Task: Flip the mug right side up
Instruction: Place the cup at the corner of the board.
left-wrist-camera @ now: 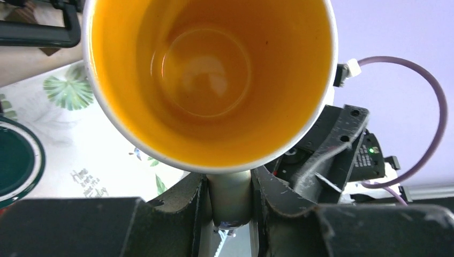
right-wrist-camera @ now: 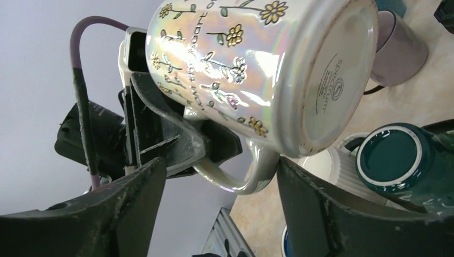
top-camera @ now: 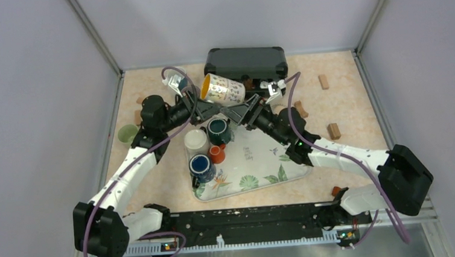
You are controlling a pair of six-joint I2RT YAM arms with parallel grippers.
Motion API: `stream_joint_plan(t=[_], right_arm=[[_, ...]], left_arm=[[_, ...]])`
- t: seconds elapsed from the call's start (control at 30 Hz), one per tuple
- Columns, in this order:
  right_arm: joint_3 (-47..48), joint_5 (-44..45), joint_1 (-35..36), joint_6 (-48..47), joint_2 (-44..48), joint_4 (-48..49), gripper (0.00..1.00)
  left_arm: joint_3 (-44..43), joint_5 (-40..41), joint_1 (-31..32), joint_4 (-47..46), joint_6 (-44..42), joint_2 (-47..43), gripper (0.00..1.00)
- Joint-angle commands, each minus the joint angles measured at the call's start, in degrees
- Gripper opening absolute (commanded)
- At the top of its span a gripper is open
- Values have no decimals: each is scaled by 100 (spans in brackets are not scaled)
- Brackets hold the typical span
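A pearly floral mug (top-camera: 222,88) with a yellow inside hangs above the table's far middle, tipped on its side, mouth to the left. In the left wrist view my left gripper (left-wrist-camera: 229,198) is shut on the handle of the mug (left-wrist-camera: 211,80), just under the rim. From the right wrist, the mug (right-wrist-camera: 257,64) shows its base, handle hanging down. My right gripper (right-wrist-camera: 219,171) is open, its fingers (right-wrist-camera: 316,209) standing wide on either side of the handle and apart from it. From above, the left gripper (top-camera: 207,110) and right gripper (top-camera: 243,111) meet under the mug.
A leaf-print tray (top-camera: 258,174) carries a white ribbed cup (top-camera: 196,141), a dark green mug (top-camera: 218,131), a small orange cup (top-camera: 217,154) and a blue mug (top-camera: 202,166). A black case (top-camera: 246,62) sits behind. A pale green cup (top-camera: 127,133) and wooden blocks (top-camera: 333,131) lie around.
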State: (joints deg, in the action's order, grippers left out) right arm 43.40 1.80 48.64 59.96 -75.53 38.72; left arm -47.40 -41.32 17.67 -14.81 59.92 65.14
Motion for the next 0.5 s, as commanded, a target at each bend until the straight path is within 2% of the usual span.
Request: stream_joint_plan(t=[0.0,0.23,0.47], right_arm=[[-65,-37,38,-285,391,-15,79],[-107,-40,40,-554,692,-419,97],[-279,-13,40,-771,1142,-860,99]], left_arm=[[-516,299,-22,-399,-465,-111,0],[-785,604,-27,134,-919,-109,0],[-1158,855,-27,710,-1313,-75,0]])
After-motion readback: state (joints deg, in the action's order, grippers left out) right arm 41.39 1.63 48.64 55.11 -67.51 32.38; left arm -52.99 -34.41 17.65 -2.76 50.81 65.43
